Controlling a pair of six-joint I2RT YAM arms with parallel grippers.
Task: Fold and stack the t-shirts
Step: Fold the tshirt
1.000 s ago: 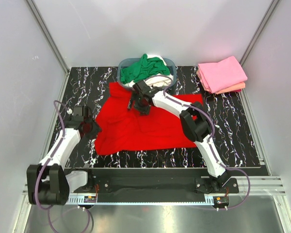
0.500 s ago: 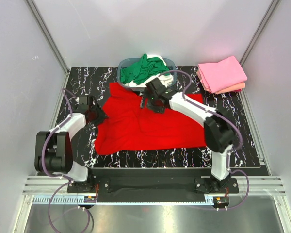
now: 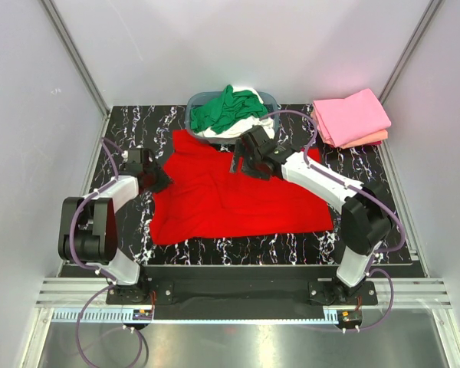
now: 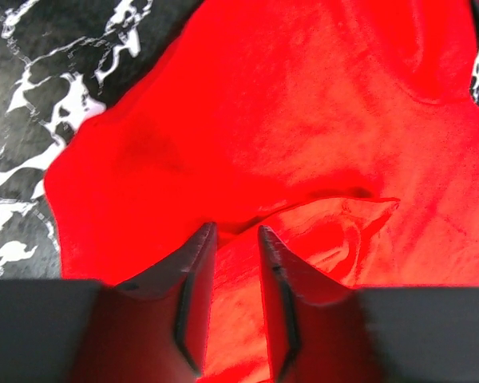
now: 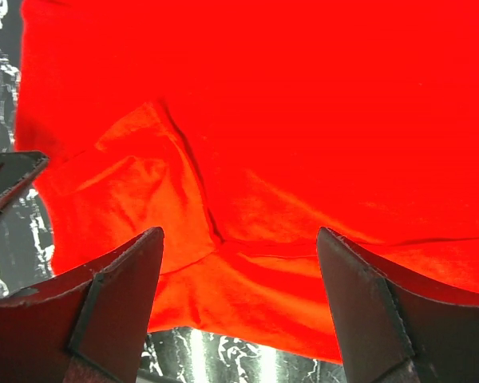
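Observation:
The bright red t-shirt (image 3: 238,201) lies spread on the black marbled table, crumpled near its far edge. My left gripper (image 3: 158,179) is at its left edge. In the left wrist view the gripper (image 4: 235,230) has its jaws nearly together with red cloth (image 4: 303,120) below them. My right gripper (image 3: 244,162) hovers over the shirt's far middle. In the right wrist view it (image 5: 239,233) is wide open and empty above red folds (image 5: 303,120). A green shirt (image 3: 226,107) and a white one (image 3: 254,127) fill the basket. Folded pink (image 3: 351,115) and salmon (image 3: 374,139) shirts are stacked at the far right.
The blue-grey basket (image 3: 192,103) stands at the far middle, touching the red shirt's far edge. Grey walls with metal rails close in the table on three sides. Bare table shows on both sides of the red shirt and along the near edge.
My left gripper moved away from the base to the shirt's left edge. My right gripper moved right along the far edge, and the shirt's right side stayed as it was.

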